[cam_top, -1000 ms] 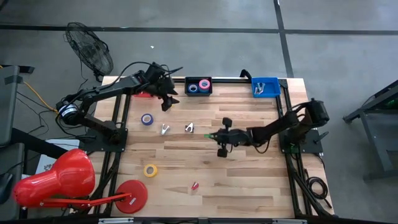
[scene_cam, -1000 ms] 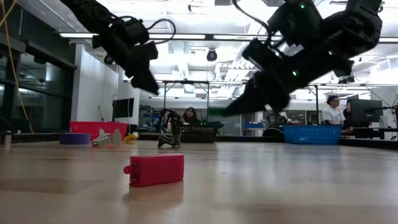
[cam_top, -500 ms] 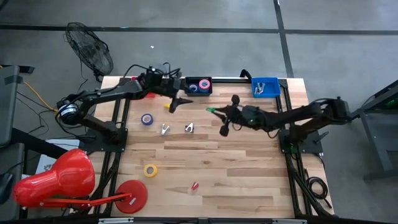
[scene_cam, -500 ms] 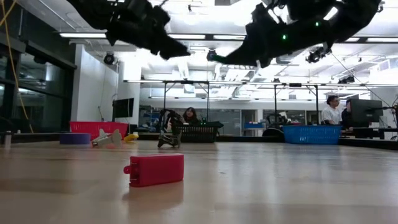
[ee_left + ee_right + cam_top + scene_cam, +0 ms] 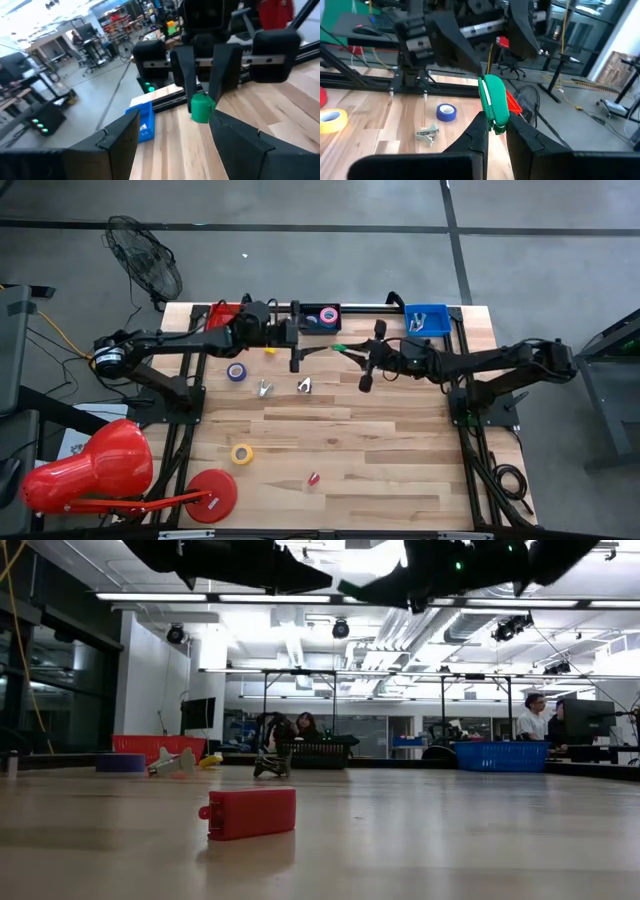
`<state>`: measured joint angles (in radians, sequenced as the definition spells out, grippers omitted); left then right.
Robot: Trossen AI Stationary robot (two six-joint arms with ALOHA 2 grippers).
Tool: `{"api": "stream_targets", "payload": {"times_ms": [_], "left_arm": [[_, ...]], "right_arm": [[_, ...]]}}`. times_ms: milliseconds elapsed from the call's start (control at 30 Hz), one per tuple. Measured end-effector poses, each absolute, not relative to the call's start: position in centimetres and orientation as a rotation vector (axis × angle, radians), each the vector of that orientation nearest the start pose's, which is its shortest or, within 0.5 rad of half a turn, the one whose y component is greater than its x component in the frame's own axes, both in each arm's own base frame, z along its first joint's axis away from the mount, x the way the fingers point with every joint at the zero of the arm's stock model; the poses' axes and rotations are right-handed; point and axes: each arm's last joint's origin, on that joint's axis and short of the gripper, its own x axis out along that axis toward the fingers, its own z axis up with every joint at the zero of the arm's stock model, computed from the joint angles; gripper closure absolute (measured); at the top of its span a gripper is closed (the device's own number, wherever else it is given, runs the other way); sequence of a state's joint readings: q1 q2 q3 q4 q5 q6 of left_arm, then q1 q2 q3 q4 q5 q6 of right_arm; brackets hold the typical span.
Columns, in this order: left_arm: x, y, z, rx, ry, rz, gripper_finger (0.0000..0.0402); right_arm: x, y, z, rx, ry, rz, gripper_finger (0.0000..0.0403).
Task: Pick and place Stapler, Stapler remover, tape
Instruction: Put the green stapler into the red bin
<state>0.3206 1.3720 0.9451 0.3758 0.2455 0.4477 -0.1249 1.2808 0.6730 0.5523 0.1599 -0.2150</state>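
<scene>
We have the green stapler (image 5: pixel 494 102) pinched in the right claw (image 5: pixel 352 352), held in the air over the far middle of the tabletop (image 5: pixel 400 460), and the left claw (image 5: pixel 296 346) faces it from just beside with its fingers spread and nothing between them; in the left wrist view the green tip (image 5: pixel 202 108) shows between the right arm's two fingers. We judge this small stapler to be a stiff, light plastic piece with a smooth shell that could slip or pivot if taken at the very tip, so a hold across the narrow body near the middle should suit it best, with little squeeze needed. The dark bin (image 5: pixel 320 318) holding pink and blue tape rolls sits at the far edge just behind the two claws, the blue bin (image 5: pixel 427 319) lies to its right, and a red bin (image 5: pixel 222 313) lies partly under the left arm. On the wood below we see a blue tape roll (image 5: pixel 236 372), two metal staple removers (image 5: pixel 265 388) side by side, a yellow tape roll (image 5: pixel 242 453) and a small red stapler (image 5: pixel 249 812) nearer the front. With both claws so close together, we reckon the other arm's fingers are the chief obstacle, more than anything on the tabletop.
</scene>
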Motion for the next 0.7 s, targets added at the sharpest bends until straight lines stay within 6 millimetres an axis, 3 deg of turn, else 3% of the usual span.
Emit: {"api": "stream_targets", "payload": {"times_ms": [267,700], "left_arm": [[30.0,8.3,31.3,0.438,0.047,0.073,0.0167],[30.2,8.1,31.3,0.432,0.038,0.062,0.0167]], "right_arm": [[28.2,-4.4,28.5,-0.247,0.138,-0.253,0.0367],[28.3,-4.8,29.2,-0.233,0.184,-0.256,0.0367]]}}
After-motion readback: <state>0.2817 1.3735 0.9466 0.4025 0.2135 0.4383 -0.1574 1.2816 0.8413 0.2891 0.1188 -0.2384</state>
